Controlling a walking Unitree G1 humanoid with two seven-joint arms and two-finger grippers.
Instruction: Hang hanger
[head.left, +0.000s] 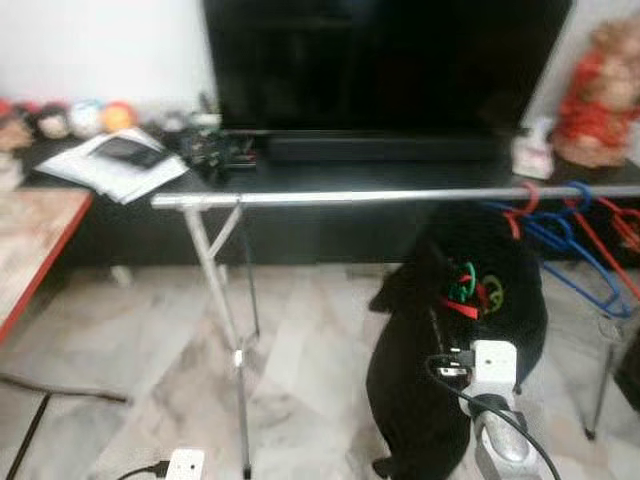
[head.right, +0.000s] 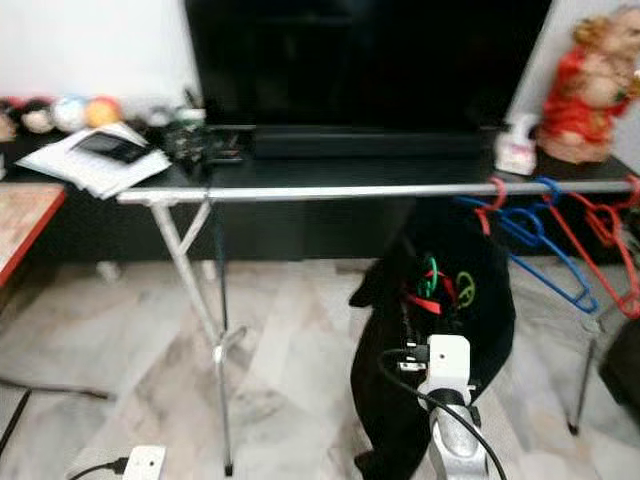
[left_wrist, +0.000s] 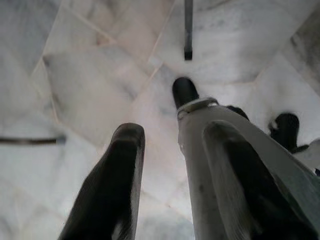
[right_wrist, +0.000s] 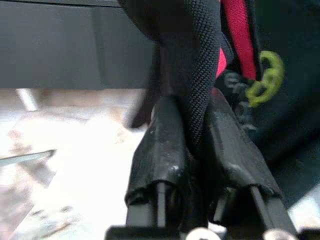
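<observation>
Room: pale marble floor (head.left: 300, 350), a long silver metal clothes rail (head.left: 400, 196) on thin legs, with a large black television (head.left: 385, 65) behind the rail.
Head views: a black fabric garment (head.left: 450, 340) with red and green trim hangs just below the rail, held at its middle by the right gripper (right_wrist: 192, 130); blue and red wire hangers (head.left: 570, 240) hook over the rail beside it.
Left wrist view: the left gripper (left_wrist: 175, 170) hangs idle over the floor, fingers spread apart.
Right wrist view: both black fingers pinch a fold of the garment.
Handling: likely soft, light and floppy; a hanger hook is visible on the rail, so grip near the garment's top.
</observation>
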